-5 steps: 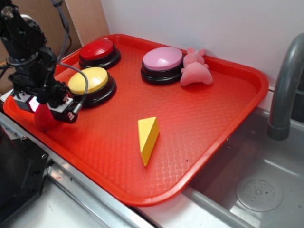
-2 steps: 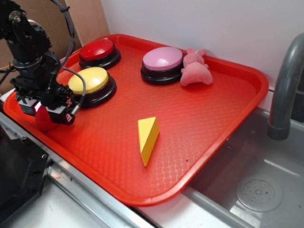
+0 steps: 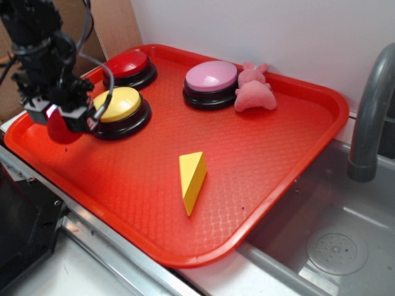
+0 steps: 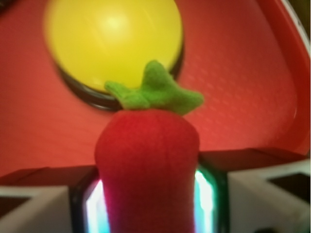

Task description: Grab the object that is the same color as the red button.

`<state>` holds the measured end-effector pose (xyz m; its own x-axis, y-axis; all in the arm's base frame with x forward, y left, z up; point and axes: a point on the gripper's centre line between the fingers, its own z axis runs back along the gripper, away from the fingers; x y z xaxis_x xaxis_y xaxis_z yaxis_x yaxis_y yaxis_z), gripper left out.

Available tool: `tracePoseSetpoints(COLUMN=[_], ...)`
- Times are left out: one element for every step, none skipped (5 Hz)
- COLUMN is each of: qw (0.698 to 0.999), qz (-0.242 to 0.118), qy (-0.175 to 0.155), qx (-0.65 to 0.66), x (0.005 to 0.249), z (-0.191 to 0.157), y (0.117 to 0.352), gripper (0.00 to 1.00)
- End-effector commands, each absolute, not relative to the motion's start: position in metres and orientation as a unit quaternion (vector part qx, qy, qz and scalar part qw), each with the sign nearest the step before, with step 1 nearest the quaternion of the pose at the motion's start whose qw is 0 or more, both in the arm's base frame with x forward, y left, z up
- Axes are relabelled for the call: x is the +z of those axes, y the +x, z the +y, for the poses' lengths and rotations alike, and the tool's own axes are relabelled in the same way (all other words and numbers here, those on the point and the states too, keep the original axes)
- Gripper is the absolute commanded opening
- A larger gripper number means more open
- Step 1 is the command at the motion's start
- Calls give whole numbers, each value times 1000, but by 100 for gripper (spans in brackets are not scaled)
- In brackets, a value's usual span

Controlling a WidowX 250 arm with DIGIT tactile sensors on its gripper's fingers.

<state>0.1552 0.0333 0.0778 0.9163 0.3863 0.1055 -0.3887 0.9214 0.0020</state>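
One red plush strawberry (image 4: 146, 165) sits clamped in your hand (image 3: 62, 118), stem pointing toward the yellow button (image 3: 117, 105), just beside it.

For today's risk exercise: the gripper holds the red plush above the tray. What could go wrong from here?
1. The plush is soft and looks squeezed between the gripper's fingers, with most of it sticking out; it might slip and drop onto the tray.
2. The gripper hangs close beside the yellow button; a sideways move could bump or press it.
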Motion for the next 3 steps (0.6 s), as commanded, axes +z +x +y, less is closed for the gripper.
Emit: tracePoseSetpoints(qw=[985, 991, 994], qz=[-96, -53, -46], qy=[-48, -79, -76], qx=[136, 90, 70], x=[158, 173, 177], z=[-20, -36, -41], y=[186, 188, 185], gripper=[0, 0, 0])
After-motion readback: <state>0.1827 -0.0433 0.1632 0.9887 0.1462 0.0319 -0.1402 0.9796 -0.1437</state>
